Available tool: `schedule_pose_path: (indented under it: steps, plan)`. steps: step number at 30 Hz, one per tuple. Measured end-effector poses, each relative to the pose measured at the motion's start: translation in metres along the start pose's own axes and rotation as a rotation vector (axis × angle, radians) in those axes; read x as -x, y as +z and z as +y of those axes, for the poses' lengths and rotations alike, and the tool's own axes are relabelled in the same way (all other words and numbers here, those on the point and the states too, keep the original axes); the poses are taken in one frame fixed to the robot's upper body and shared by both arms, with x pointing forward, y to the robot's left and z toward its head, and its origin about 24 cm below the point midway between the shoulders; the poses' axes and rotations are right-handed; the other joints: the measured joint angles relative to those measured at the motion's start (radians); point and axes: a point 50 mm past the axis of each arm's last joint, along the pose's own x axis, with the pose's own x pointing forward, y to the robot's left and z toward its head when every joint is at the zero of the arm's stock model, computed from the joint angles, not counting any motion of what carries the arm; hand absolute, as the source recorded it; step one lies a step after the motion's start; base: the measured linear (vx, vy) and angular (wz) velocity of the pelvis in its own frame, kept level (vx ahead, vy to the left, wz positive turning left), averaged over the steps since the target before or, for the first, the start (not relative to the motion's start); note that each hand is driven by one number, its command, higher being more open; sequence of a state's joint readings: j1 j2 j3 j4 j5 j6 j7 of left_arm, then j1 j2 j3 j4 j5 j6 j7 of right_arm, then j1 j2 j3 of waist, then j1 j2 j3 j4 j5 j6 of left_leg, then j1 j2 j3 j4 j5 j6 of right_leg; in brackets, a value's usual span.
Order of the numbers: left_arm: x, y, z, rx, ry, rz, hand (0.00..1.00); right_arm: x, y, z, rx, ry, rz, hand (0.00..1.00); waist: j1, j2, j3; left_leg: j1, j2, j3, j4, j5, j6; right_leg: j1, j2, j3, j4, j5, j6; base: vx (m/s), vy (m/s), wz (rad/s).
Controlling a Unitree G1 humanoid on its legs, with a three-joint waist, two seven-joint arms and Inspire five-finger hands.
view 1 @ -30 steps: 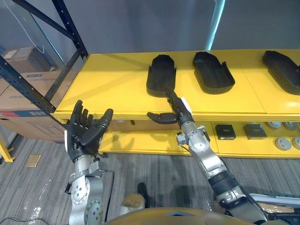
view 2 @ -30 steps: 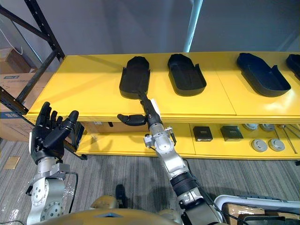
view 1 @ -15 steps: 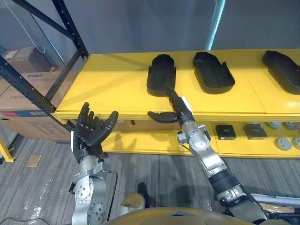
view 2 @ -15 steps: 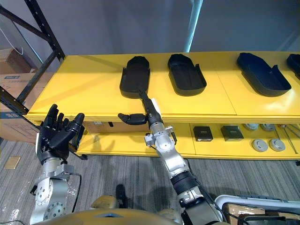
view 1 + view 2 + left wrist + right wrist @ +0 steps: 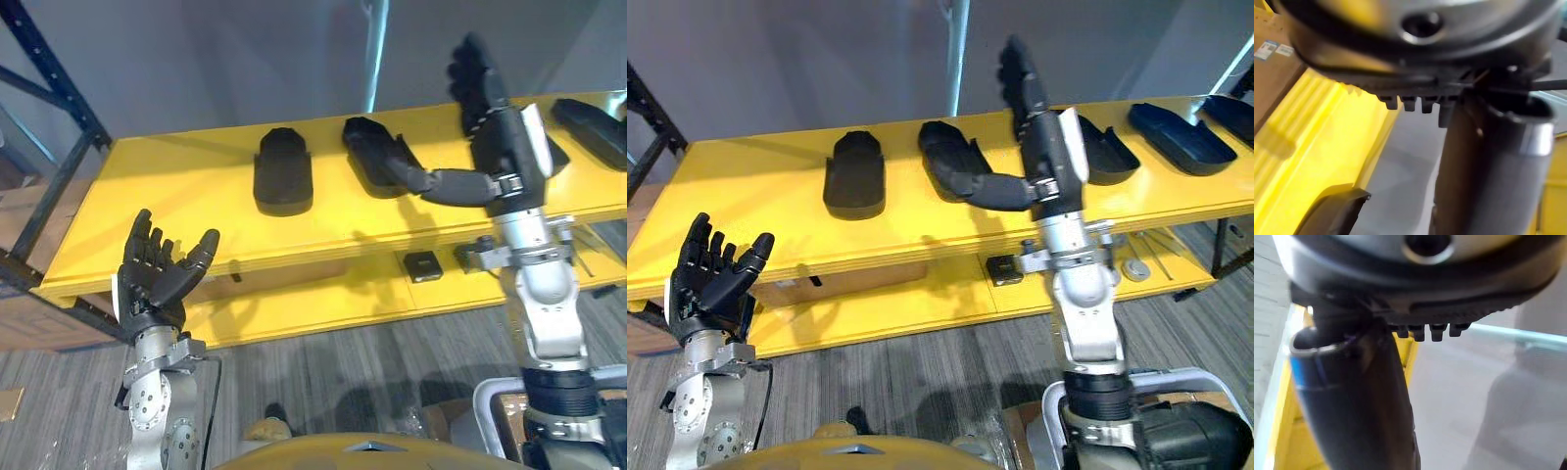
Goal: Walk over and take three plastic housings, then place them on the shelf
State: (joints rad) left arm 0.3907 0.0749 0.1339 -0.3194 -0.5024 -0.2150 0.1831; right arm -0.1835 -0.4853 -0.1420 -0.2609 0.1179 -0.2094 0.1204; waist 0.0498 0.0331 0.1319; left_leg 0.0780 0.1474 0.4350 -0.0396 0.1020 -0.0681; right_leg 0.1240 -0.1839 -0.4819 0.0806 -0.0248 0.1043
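A row of black housings [image 5: 854,174] lies on the top deck of the yellow shelf [image 5: 176,186], none of them in either hand. The first housing sits well left of the middle. The second [image 5: 372,155] lies near it to the right. A third [image 5: 1104,152] shows past the right hand's edge, and more [image 5: 1181,137] follow toward the right end.

The right hand [image 5: 495,137] is raised high in front of the shelf, its fingers [image 5: 470,69] straight and pointing up, the thumb stuck out sideways toward the left. It holds nothing. In the head views the thumb's tip overlaps the second housing, but whether they touch cannot be told.

The left hand [image 5: 157,284] hangs low before the shelf's left end, palm inward, fingers spread and relaxed – empty as well. Its wrist view shows a dark housing edge [image 5: 1332,210] on yellow.

On the lower deck a small black box [image 5: 421,264] sits below the second housing. A black rack upright [image 5: 49,69] stands at the left, on a grey plank floor [image 5: 343,343].
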Motion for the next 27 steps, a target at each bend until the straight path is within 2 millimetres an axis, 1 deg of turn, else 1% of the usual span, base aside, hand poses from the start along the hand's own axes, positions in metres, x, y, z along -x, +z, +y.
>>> schedule_pose_path:
  steps: [1,2,3,4,6,7,9,11,14,16,18,20,22,25,27]
  plan:
    - [-0.001,0.001,0.000,-0.006,-0.007,-0.003,1.00,-0.003,-0.003,-0.005,0.096,0.031,0.023,1.00,-0.004,0.000,-0.001,0.001,0.003,0.003,0.001,-0.001,-0.002,0.000,0.003,0.002,-0.002,0.000,0.000,0.02,-0.019,-0.06]
    - [-0.001,0.001,0.000,-0.007,-0.011,-0.004,1.00,-0.005,-0.006,-0.006,0.142,0.052,0.039,1.00,-0.005,0.001,-0.001,0.001,0.003,0.003,0.001,-0.001,-0.002,0.000,0.006,0.002,-0.004,0.001,-0.001,0.02,-0.016,-0.05]
    - [-0.002,0.002,-0.001,-0.008,-0.017,-0.006,1.00,-0.010,-0.013,-0.008,0.226,0.099,0.076,1.00,-0.004,0.000,-0.003,0.000,0.003,0.003,0.001,-0.001,-0.003,0.002,0.010,0.002,-0.010,0.003,-0.001,0.00,0.000,0.00]
    - [-0.002,0.002,-0.001,-0.008,-0.018,-0.006,1.00,-0.012,-0.018,-0.008,0.261,0.125,0.097,1.00,-0.003,0.000,-0.004,0.000,0.004,0.003,0.000,-0.001,-0.004,0.004,0.013,0.001,-0.014,0.004,0.000,0.01,-0.016,0.03]
    - [-0.001,0.001,-0.001,-0.009,-0.023,-0.002,1.00,-0.016,-0.035,-0.010,0.365,0.215,0.186,1.00,0.003,0.001,-0.005,-0.001,0.004,-0.004,0.000,0.000,-0.005,0.008,0.014,-0.007,-0.016,0.004,0.001,0.02,-0.013,0.10]
    - [-0.001,0.001,0.000,-0.011,-0.023,0.000,1.00,-0.015,-0.048,-0.012,0.411,0.260,0.251,1.00,0.008,0.001,-0.005,-0.001,0.003,-0.009,0.000,0.000,-0.005,0.013,0.013,-0.012,-0.019,0.005,0.001,0.02,-0.005,0.12]
    - [0.000,0.001,0.001,-0.016,-0.027,0.003,1.00,-0.012,-0.060,-0.015,0.451,0.300,0.314,1.00,0.018,0.000,-0.005,-0.002,0.003,-0.019,0.000,0.000,-0.004,0.021,0.012,-0.022,-0.024,0.006,0.004,0.03,-0.004,0.13]
    - [0.000,0.001,0.002,-0.025,-0.041,0.005,1.00,-0.008,-0.067,-0.019,0.501,0.328,0.353,1.00,0.027,-0.001,-0.004,-0.003,0.001,-0.027,0.000,0.000,-0.004,0.028,0.010,-0.031,-0.028,0.008,0.006,0.04,0.000,0.15]
    - [0.000,0.003,0.004,-0.049,-0.062,0.008,1.00,-0.013,-0.071,-0.022,0.586,0.367,0.368,1.00,0.031,-0.007,-0.001,-0.003,0.001,-0.034,0.001,0.000,-0.004,0.033,0.010,-0.038,-0.028,0.008,0.006,0.02,0.001,0.06]
    - [0.000,0.003,0.003,-0.052,-0.080,0.008,1.00,-0.022,-0.071,-0.024,0.663,0.395,0.359,1.00,0.031,-0.014,0.004,-0.004,0.002,-0.035,0.003,0.000,-0.004,0.033,0.010,-0.038,-0.028,0.008,0.006,0.00,0.000,0.00]
    - [0.000,0.003,0.003,-0.055,-0.084,0.008,1.00,-0.027,-0.072,-0.023,0.690,0.404,0.353,1.00,0.032,-0.022,0.009,-0.004,0.002,-0.035,0.005,0.000,-0.004,0.033,0.010,-0.038,-0.026,0.007,0.006,0.00,0.000,0.00]
    - [-0.001,0.003,0.003,-0.054,-0.086,0.007,1.00,-0.031,-0.074,-0.022,0.704,0.424,0.355,1.00,0.032,-0.028,0.012,-0.005,0.002,-0.035,0.007,-0.004,-0.001,0.032,0.009,-0.038,-0.022,0.006,0.005,0.00,0.000,0.00]
    - [-0.002,0.004,0.002,-0.053,-0.091,0.003,1.00,-0.035,-0.078,-0.024,0.729,0.457,0.378,1.00,0.039,-0.032,0.015,-0.012,0.002,-0.037,0.021,-0.010,0.001,0.026,0.003,-0.039,-0.010,0.002,0.002,0.00,0.000,0.00]
    - [-0.003,0.004,0.001,-0.052,-0.100,0.001,1.00,-0.042,-0.083,-0.030,0.730,0.456,0.413,1.00,0.049,-0.032,0.025,-0.024,0.002,-0.042,0.031,-0.009,0.003,0.011,-0.003,-0.040,0.007,0.000,-0.002,0.00,0.000,0.00]
    - [-0.003,0.004,0.000,-0.051,-0.105,-0.001,1.00,-0.044,-0.087,-0.032,0.718,0.472,0.445,1.00,0.058,-0.034,0.026,-0.030,0.002,-0.045,0.037,-0.010,0.004,0.008,-0.004,-0.041,0.010,-0.001,-0.003,-0.01,0.011,0.04]
